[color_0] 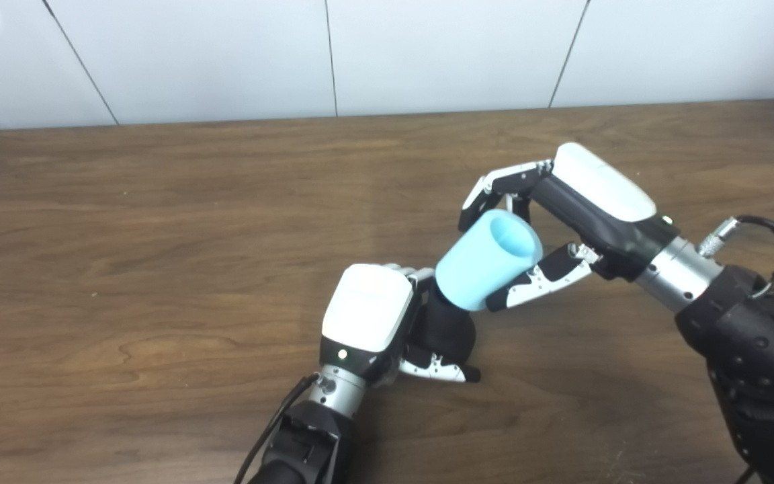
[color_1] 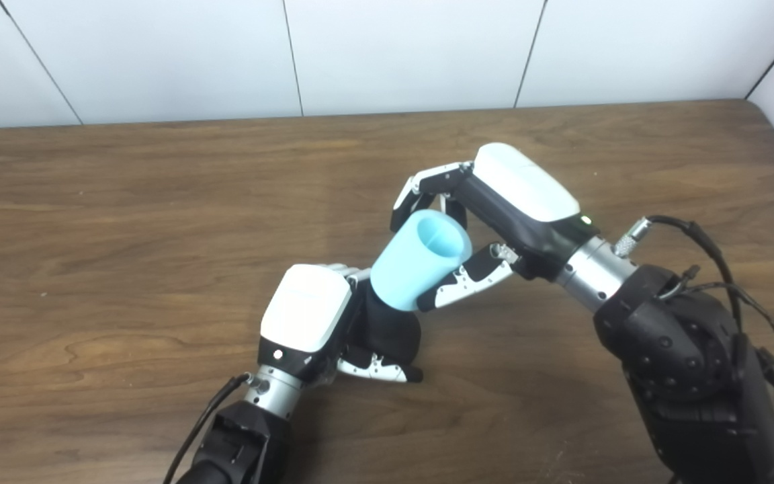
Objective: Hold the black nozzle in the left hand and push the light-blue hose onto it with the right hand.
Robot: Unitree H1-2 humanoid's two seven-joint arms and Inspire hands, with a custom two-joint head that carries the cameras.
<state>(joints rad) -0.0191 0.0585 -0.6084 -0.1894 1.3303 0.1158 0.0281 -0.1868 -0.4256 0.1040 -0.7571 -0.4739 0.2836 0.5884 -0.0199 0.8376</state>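
1. Because your left hand (color_0: 373, 323) wraps its fingers round the black nozzle (color_0: 451, 326), the nozzle stays braced above the table (color_0: 158, 269).
2. Your right hand (color_0: 562, 215) pinches the light-blue hose (color_0: 484, 262), its lower end meeting the nozzle for pushing.

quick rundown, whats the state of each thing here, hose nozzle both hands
light-blue hose: tilted, open end facing up and right, lower end meeting the black nozzle, held off the table.
black nozzle: gripped in the left hand, its top at the hose's lower end; how far it is seated cannot be seen.
left hand: shut on the nozzle.
right hand: shut on the hose, fingers above, thumb below.
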